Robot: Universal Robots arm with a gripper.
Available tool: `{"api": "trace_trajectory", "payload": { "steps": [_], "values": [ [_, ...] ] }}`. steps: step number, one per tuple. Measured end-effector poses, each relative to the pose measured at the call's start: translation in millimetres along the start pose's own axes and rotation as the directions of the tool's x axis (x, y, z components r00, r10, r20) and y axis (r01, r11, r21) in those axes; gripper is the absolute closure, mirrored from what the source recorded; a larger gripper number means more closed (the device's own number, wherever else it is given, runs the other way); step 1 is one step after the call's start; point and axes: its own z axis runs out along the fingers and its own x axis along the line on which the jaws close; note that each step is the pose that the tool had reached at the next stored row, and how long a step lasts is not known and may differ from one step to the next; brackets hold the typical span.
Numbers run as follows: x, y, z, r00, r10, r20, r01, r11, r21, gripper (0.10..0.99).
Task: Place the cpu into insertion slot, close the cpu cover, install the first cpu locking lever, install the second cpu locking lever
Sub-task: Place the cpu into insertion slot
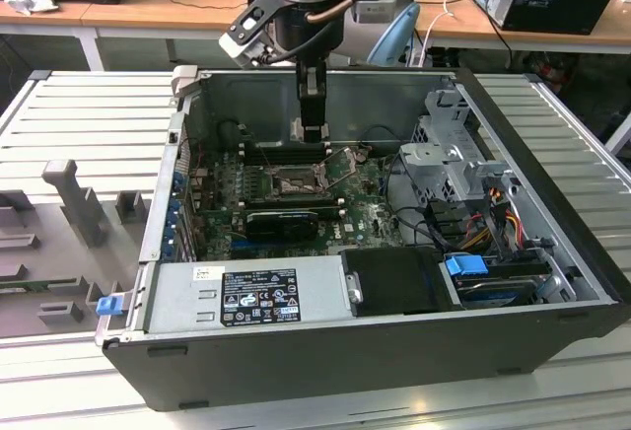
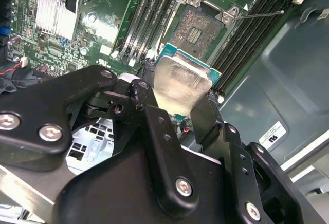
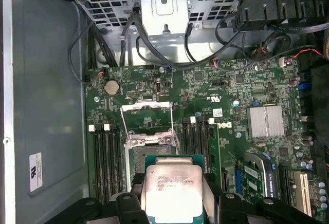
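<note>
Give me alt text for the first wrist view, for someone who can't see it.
The hand grips the cpu over a green motherboard, close to the open insertion slot, whose cpu cover stands raised.

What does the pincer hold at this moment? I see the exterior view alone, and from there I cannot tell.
Observer: In both wrist views the pincer is shut on the cpu, with one finger on each side of it.
Operator: Is the insertion slot free?
Observer: Yes. In the second wrist view the insertion slot lies bare, with nothing seated in it.
Operator: And the cpu cover?
Observer: In the first wrist view the cpu cover is swung open, off the slot.
</note>
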Motion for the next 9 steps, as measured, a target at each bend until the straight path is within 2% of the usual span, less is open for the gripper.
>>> {"api": "trace_trajectory", "payload": {
  "steps": [9],
  "values": [
    [-0.2, -0.9, 10.2, 1.0000, 0.000, 0.0001, 0.000, 1.0000, 0.001, 0.557]
  ]
}}
